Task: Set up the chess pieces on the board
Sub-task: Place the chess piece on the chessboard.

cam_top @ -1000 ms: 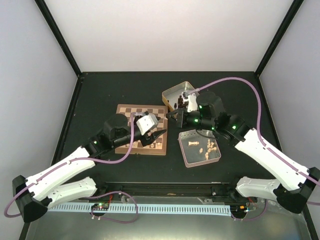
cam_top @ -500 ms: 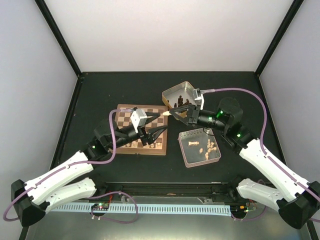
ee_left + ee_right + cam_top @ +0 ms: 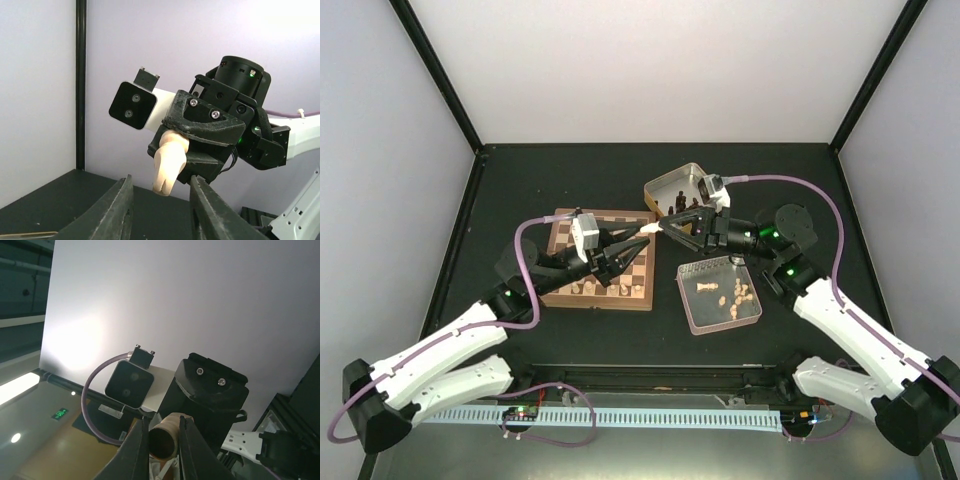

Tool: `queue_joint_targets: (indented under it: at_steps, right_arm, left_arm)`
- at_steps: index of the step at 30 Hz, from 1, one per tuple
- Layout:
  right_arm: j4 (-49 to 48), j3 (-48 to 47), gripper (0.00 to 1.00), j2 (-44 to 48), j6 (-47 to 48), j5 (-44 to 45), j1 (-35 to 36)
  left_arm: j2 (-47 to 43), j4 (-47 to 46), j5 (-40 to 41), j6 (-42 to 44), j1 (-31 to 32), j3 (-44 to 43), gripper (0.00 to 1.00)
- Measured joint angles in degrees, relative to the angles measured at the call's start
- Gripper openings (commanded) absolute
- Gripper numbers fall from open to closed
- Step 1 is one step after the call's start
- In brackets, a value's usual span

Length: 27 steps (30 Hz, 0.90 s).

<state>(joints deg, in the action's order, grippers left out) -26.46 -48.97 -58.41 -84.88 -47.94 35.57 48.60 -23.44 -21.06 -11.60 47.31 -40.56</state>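
A pale chess piece [image 3: 647, 231] is clamped in the right end effector [image 3: 659, 229], whose jaws are closed tight on it. It is held in the air just past the board's [image 3: 563, 222] upper right corner. In the left wrist view the piece is seen hanging head down and slightly tilted from the black fingers of that end effector.

The left end effector [image 3: 644, 243] is raised to meet it, its jaws parted somewhat wider than the piece. Its two fingers are seen on either side of the piece's lower end, and no contact can be made out. In the right wrist view the round base of the piece is seen pinched between the right fingers [image 3: 137, 450].

Two open containers are set on the dark tabletop [image 3: 520, 190] right of the board. The square metal tin [image 3: 665, 183], in the upper centre of the overhead view, holds several dark pieces [image 3: 680, 205] gathered in its middle and lower left. The second tin [image 3: 692, 320], below it and nearer the arms, holds loose pale pieces [image 3: 741, 293]. One of them lies apart on its left side, and a small cluster lies on its right side.

A few more pale pieces [image 3: 588, 288] are seen on the board, in the row along its lower edge.
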Motion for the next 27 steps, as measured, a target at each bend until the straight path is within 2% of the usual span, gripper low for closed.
queue_joint_targets:
  at_steps: [10,20,22,27]
  right_arm:
    - [-3.17,0.85,0.04,-1.11,-2.71,-1.11,0.02]
    - [-5.29,1.75,0.04,-1.64,-5.11,-2.08,-0.26]
    - [-5.31,1.86,0.09,-1.66,-5.42,-2.1,-0.37]
    - [-5.18,1.95,0.41,-1.81,-4.9,-2.05,-0.46]
  left_arm:
    - [1.29,-3.19,-2.86,0.0,-0.11,0.0,0.26]
    - [2.01,-3.63,-3.8,1.29,-0.74,-0.09,0.03]
    - [2.19,-3.63,-3.82,1.38,-0.74,-0.11,0.02]
    - [2.45,-3.13,-3.87,1.33,-0.79,-0.48,0.01]
